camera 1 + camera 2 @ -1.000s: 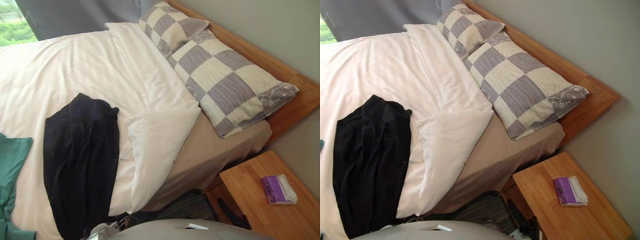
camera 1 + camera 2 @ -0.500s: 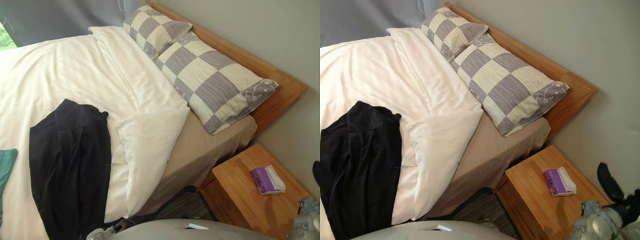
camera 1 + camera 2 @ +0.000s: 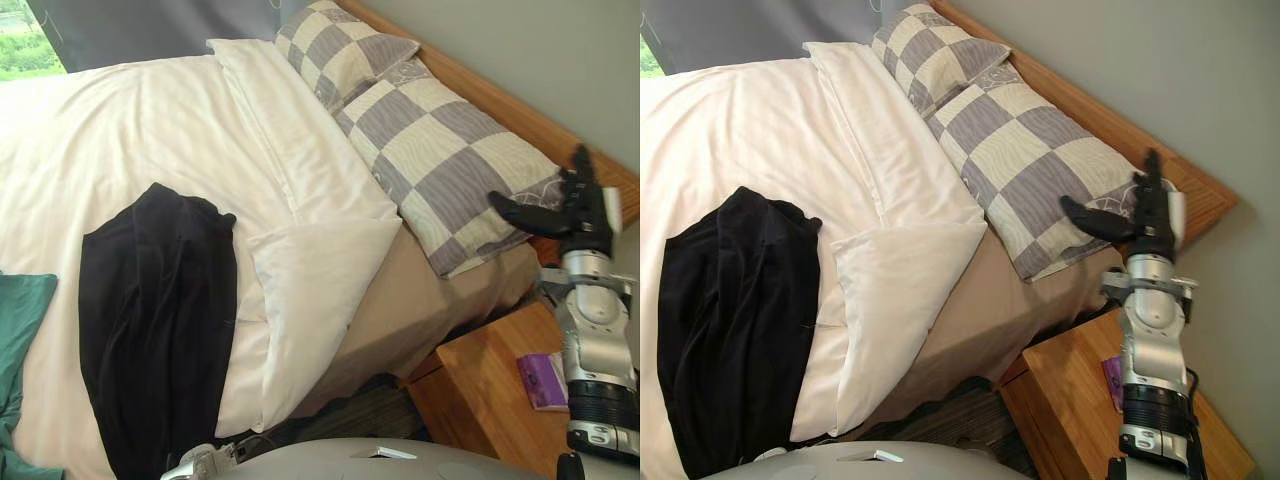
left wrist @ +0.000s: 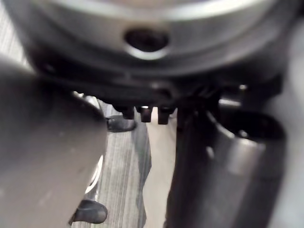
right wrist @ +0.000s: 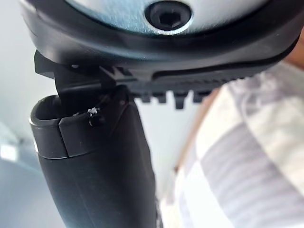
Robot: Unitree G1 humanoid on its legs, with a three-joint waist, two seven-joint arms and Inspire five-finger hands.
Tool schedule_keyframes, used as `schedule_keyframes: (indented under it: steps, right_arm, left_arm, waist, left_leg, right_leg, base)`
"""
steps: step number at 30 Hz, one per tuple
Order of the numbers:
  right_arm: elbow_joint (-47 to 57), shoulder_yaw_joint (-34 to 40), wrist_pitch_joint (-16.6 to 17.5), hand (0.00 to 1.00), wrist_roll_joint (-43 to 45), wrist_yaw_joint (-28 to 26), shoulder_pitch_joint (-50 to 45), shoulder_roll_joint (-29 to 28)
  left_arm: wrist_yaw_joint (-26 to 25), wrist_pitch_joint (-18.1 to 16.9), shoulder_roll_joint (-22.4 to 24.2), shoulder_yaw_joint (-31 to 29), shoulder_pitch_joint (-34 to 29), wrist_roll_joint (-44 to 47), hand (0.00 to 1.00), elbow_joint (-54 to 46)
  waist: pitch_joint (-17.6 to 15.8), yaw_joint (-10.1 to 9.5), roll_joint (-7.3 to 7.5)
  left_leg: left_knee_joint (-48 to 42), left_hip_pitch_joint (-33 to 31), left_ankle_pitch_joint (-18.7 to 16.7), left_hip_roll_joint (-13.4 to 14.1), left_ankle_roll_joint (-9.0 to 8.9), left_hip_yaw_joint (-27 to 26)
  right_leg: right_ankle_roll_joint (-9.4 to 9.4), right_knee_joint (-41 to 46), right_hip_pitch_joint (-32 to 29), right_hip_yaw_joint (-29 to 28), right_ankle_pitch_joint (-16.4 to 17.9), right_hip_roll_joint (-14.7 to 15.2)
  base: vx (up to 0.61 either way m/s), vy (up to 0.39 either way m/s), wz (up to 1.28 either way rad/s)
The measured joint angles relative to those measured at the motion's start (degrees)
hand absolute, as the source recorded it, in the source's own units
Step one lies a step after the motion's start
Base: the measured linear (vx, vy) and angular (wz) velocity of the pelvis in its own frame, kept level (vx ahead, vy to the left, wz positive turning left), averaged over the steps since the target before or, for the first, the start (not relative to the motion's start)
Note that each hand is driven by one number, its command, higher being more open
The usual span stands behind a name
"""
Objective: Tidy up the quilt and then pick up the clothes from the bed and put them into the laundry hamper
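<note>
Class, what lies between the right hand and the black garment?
From right hand to black garment, the left eye view shows a checked pillow, tan sheet, then the folded-back corner of the quilt.

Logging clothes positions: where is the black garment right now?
In the eye views, the black garment lies at lower left on the white quilt, beside its folded-back corner.

The right arm is shiny silver-grey with a black ring; its robot hand is dark with a white patch.
</note>
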State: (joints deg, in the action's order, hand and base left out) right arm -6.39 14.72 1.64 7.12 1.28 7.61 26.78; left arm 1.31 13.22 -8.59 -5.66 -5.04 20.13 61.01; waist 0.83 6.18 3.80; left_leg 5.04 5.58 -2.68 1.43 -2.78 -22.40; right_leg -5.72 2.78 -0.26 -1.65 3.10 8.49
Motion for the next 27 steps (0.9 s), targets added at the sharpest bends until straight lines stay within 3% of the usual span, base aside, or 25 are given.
schedule_keyframes:
  steps: [9,11,14,17,20,21,24,27]
  right_arm:
    - [7.1,-14.8,-4.8,1.0,0.0,-14.5,4.3,0.7]
    - [8.1,-17.0,-4.8,1.0,0.0,-17.1,5.9,0.7]
    - [8.8,-19.9,-5.9,1.0,0.0,-19.4,7.2,0.7]
    - [9.0,-23.6,-7.7,1.0,-0.1,-20.0,7.2,0.7]
    - [8.9,-27.4,-8.7,1.0,-2.7,-19.9,7.2,-0.4]
    - [8.4,-28.5,-8.8,1.0,-4.3,-19.7,7.2,-0.7]
    - [7.3,-29.7,-9.1,1.0,-6.7,-17.4,7.2,-0.9]
    - [5.2,-29.7,-9.1,1.0,-7.0,-12.0,9.0,-2.3]
  left_arm:
    - [-5.3,4.4,0.2,6.6,2.7,2.6,1.0,1.0]
    - [-4.9,3.9,0.2,6.8,1.7,2.7,1.0,-0.5]
    - [-2.1,0.5,0.4,6.8,-0.5,1.5,1.0,-1.9]
    - [0.6,-3.5,-0.4,5.2,-2.3,-0.9,1.0,-2.6]
    - [2.1,-6.8,-2.2,4.6,-2.4,-3.4,1.0,-2.9]
    - [2.2,-7.2,-2.3,4.6,-2.4,-4.4,1.0,-2.9]
    - [3.1,-7.8,-2.9,4.0,-2.2,-5.1,1.0,-3.1]
    - [3.2,-8.0,-4.7,3.3,-1.8,-5.3,1.0,-5.2]
  waist:
    - [0.1,-0.09,-1.43]
    - [0.0,-0.59,-1.51]
    - [-0.6,-2.97,-2.07]
    - [-1.8,-3.88,-2.12]
    - [-3.4,-4.68,0.07]
    - [-4.2,-4.63,-0.43]
    - [-5.3,-5.31,-0.02]
    - [-8.2,-6.13,2.49]
  left_leg:
    - [-0.1,-2.6,1.7,0.6,2.37,5.0]
    - [-0.1,-3.1,2.3,0.0,2.95,6.4]
    - [0.0,-3.1,3.1,-0.8,3.44,8.0]
    - [0.2,-3.9,4.0,-1.1,3.12,10.0]
    - [0.2,-5.6,5.2,-2.2,2.04,10.5]
    - [0.3,-6.5,6.1,-1.8,1.7,11.2]
    - [0.3,-10.0,7.7,0.4,0.75,11.9]
    - [0.3,-13.5,9.6,2.3,0.23,13.0]
  right_leg:
    - [0.67,-1.5,-0.2,2.2,-7.2,-0.3]
    - [0.57,-2.0,0.4,3.9,-7.6,0.4]
    - [0.65,-1.9,1.3,4.7,-7.5,1.0]
    - [2.22,-1.7,1.4,4.6,-6.0,1.4]
    - [1.27,-1.8,0.7,4.5,-0.8,2.5]
    - [0.83,-1.3,-0.1,4.7,-0.4,1.8]
    - [0.74,-0.7,-3.5,4.5,-0.4,-0.2]
    - [0.11,-1.0,-6.4,4.7,-2.0,-2.1]
  base:
    - [-0.05,0.002,0.22]
    - [-0.07,0.019,0.37]
    - [-0.1,0.006,0.32]
    - [-0.12,-0.014,0.35]
    - [-0.13,-0.085,0.15]
    - [-0.16,-0.115,0.2]
    - [-0.13,-0.122,0.08]
    - [-0.06,-0.109,0.1]
